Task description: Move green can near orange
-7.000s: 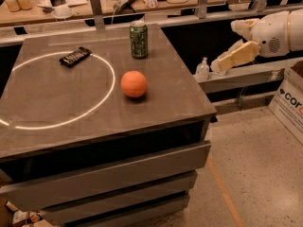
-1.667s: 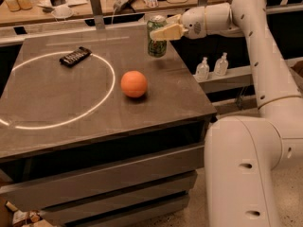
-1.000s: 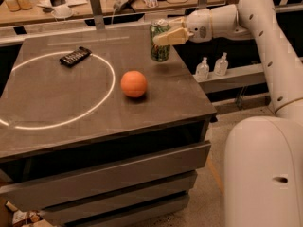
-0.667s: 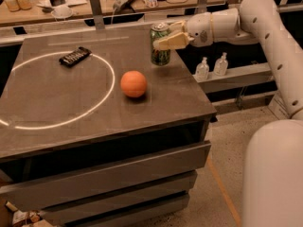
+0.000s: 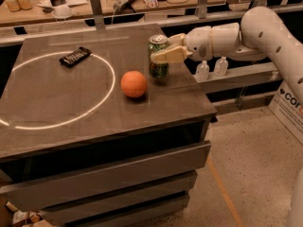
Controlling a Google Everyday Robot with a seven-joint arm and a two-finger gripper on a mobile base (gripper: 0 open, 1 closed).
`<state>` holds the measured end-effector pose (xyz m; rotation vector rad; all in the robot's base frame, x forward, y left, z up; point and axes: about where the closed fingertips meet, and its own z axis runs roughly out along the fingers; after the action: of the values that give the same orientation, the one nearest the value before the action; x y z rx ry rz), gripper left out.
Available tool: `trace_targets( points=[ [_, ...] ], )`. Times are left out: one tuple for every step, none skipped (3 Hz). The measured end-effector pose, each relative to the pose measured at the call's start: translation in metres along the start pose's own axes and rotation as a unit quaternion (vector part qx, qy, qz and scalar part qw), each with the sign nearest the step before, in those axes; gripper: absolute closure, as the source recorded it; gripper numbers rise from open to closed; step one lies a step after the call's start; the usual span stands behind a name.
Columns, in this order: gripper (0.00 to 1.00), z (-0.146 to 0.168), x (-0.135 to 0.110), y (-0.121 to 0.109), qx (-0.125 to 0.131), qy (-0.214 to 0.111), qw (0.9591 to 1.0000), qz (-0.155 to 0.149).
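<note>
We find the gripper (image 5: 164,56) reaching in from the right, its fingers opening around the upper body of the green can (image 5: 158,70). The can stands upright just right of the orange (image 5: 134,83), not touching it. We cannot tell whether its base rests on the table (image 5: 71,103). Our concern is that a release made clear of the surface could topple the can into the orange and set it rolling.

Moved: green can (image 5: 158,70), off far-edge spot behind orange (image 5: 134,83), now just right of orange, nearer camera, lower than moment ago. Also gripper (image 5: 161,56): earlier empty, out past right side of table (image 5: 180,98); now over table's right part, fingers opening around can's upper half
</note>
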<state>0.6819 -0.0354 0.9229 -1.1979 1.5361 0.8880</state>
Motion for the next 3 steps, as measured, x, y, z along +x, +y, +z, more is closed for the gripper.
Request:
trace_targets(
  points=[
    [0.51,0.002,0.010,0.028,0.001,0.007,0.9999,0.013],
    [0.27,0.002,0.014,0.039,0.004,0.013,0.9998,0.015],
    [0.04,-0.001,0.018,0.043,0.012,0.027,0.9995,0.012]
  ],
)
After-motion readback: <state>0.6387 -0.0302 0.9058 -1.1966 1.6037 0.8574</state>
